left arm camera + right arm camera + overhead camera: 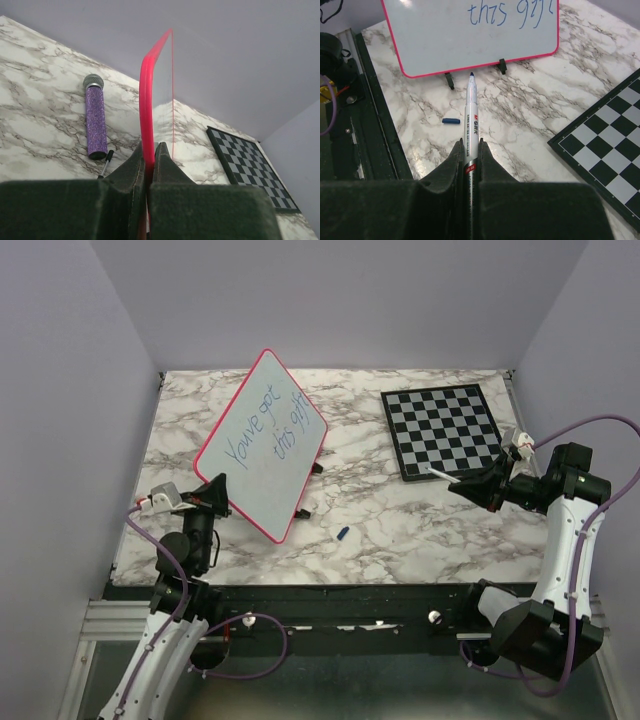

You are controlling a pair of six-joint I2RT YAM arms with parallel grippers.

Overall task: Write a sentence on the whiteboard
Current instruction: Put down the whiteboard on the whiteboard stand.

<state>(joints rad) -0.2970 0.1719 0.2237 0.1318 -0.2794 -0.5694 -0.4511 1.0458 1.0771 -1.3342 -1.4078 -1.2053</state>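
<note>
Left gripper (pixel 149 150) jaws are clamped on the pink rim of the whiteboard (pixel 255 490). In the top view the board stands tilted at 9 o'clock on the table (pixel 400 520), its long axis running 7 to 1 o'clock, and the sentence (pixel 272 425) reads toward 1. Right gripper (pixel 470 147) is pinched on the marker (pixel 471 107), its bare tip pointing to 9 o'clock, at the board.

One whiteboard (pixel 262 445), carrying one sentence (pixel 268 427) in two blue lines. Two black clips (pixel 450 80) show on its lower edge. One chessboard (pixel 443 430). One marker (pixel 471 115). One small blue cap (pixel 342 533). One purple microphone (pixel 96 122). Two hands: the left hand (pixel 150 148) and the right hand (pixel 470 146). One marble desk (pixel 400 520).
</note>
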